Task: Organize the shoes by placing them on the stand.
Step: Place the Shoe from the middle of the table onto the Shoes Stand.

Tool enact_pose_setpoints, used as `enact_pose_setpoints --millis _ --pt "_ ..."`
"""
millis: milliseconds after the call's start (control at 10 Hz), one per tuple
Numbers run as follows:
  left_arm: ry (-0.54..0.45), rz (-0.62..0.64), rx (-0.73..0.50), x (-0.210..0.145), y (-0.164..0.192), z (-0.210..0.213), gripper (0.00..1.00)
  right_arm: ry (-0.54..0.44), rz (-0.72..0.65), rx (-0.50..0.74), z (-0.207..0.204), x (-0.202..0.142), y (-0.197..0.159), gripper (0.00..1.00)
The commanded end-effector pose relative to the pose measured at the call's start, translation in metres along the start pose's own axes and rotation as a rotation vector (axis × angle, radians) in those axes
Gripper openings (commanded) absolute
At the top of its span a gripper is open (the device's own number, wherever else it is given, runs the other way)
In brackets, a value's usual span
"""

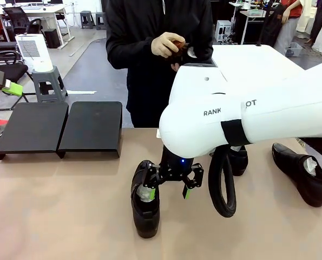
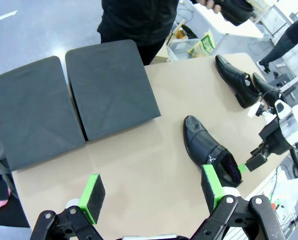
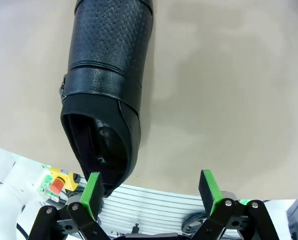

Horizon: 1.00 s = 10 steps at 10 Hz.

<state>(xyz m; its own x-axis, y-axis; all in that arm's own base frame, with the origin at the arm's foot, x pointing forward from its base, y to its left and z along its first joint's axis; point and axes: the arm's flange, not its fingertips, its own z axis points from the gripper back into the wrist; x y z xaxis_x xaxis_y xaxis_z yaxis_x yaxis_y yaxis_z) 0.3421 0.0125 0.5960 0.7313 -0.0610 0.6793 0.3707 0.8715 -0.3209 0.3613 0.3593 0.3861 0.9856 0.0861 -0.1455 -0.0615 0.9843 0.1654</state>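
A glossy black shoe [image 1: 145,212] lies on the tan table, heel toward me. My right gripper [image 1: 167,190] hangs open just over its heel end. In the right wrist view the shoe [image 3: 106,75] sits left of the gap, its heel rim against my left pad [image 3: 92,192], and nothing lies between the fingers of the gripper [image 3: 151,192]. Two more shoes [image 1: 304,173] [image 1: 237,160] lie at the right. The stand [image 1: 63,127], two low matte black sections, has a bare top. My left gripper [image 2: 151,195] is open, high above the table's left part.
A person stands across the table holding another black shoe [image 1: 178,47] in both hands. From the left wrist I see the near shoe [image 2: 206,150], the two others [image 2: 236,82] and the stand [image 2: 71,100]. A white table [image 1: 258,62] stands behind at the right.
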Motion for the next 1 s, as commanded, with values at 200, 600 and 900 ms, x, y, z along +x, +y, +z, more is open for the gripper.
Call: enact_pose_setpoints --millis 200,600,900 --pt "-0.006 -0.009 -0.019 0.0 0.001 0.0 1.0 0.0 0.0 0.001 0.0 0.0 0.0 1.0" --pt "-0.006 -0.009 -0.019 0.0 0.001 0.0 1.0 0.024 0.042 -0.038 0.038 -0.087 -0.135 1.0" --pt "0.033 -0.04 -0.018 -0.005 -0.015 0.0 1.0 -0.031 -0.083 -0.024 0.037 -0.129 -0.222 1.0"
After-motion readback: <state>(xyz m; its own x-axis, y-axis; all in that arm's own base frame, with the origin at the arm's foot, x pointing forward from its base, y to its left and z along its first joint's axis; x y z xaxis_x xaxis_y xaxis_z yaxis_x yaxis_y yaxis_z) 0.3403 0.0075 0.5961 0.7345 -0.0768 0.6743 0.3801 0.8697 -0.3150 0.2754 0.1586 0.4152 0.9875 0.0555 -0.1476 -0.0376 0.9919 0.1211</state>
